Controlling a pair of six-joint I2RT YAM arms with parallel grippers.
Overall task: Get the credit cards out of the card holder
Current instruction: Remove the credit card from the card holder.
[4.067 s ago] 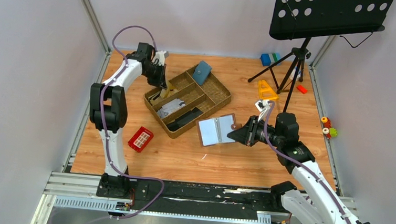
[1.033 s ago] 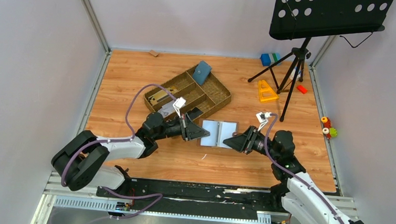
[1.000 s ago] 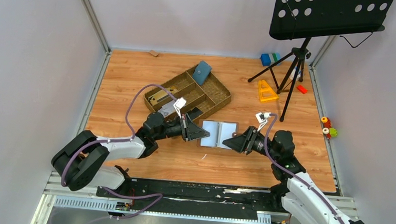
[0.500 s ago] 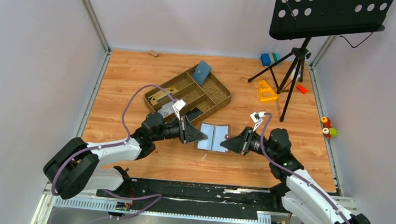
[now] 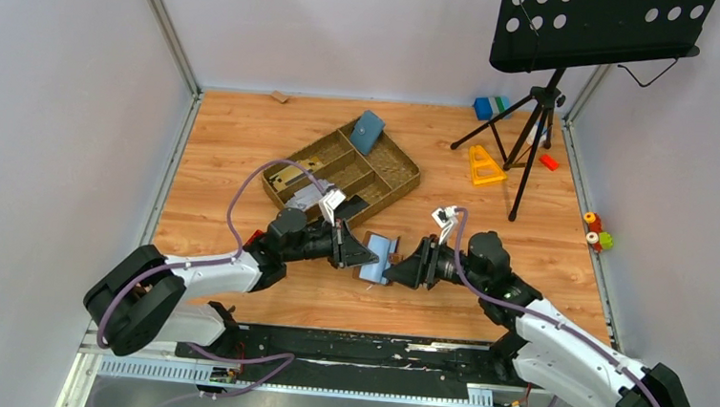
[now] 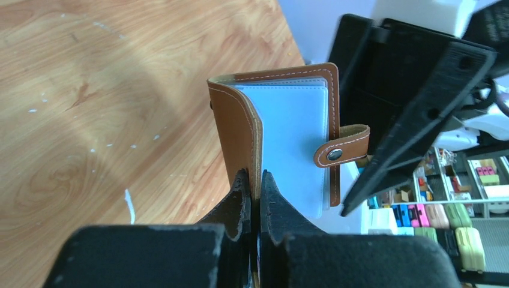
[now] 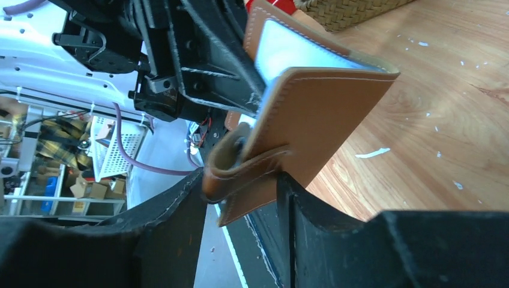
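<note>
The card holder (image 5: 377, 256) is being held half-folded by the near edge of the desk (image 5: 245, 148), midway along; the left gripper (image 6: 252, 183) is pinching one cover; the right gripper (image 7: 243, 186) is opening at the tabbed cover; spreading them slowly should, I judge, be exposing the clear sleeves (image 6: 294, 138) without tearing.

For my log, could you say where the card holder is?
In the top view, the card holder is held centre-table between the two arms' jaws, nearside of the woven tray.
</note>
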